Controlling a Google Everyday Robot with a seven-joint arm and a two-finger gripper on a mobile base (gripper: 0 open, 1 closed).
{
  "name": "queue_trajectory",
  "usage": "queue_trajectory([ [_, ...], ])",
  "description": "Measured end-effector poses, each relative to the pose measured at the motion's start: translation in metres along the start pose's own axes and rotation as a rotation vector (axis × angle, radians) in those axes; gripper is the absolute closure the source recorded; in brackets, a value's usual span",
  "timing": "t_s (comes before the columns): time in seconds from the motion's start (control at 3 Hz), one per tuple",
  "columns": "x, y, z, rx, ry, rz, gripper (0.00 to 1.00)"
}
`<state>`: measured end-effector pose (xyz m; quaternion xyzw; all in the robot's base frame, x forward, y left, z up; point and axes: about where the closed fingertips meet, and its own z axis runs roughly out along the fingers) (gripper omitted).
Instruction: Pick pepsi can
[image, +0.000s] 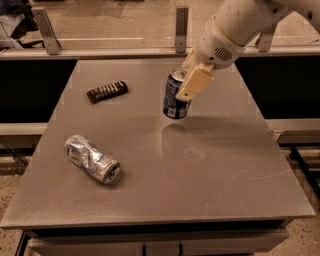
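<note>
Our gripper (181, 91) pinches the pepsi can (172, 104) near its top, so it hangs tilted just below, apparently clear of the table (227, 167).

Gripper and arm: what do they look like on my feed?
The arm is a smooth, rounded white shell with a small perforated patch near the wrist. The gripper, at the pepsi can, has flat, blocky tan fingers. No cables show.

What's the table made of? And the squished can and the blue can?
Grey table: smooth, faintly reflective, maybe laminate or metal. Crushed silver-and-blue can: thin metal, likely aluminium; shiny, crumpled creases. Intact dark blue pepsi can: probably the same, silver rim, glossy printed side; the cream tool grips it near the table's back.
</note>
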<state>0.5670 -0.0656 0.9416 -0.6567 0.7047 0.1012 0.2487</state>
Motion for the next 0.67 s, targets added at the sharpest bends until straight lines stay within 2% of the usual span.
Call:
queue_trajectory([
  [0.33, -0.0209, 0.0124, -0.0323, 0.04, 0.018, -0.046, 1.0],
  [0.67, -0.021, 0.0124, -0.0323, 0.04, 0.018, -0.046, 1.0],
])
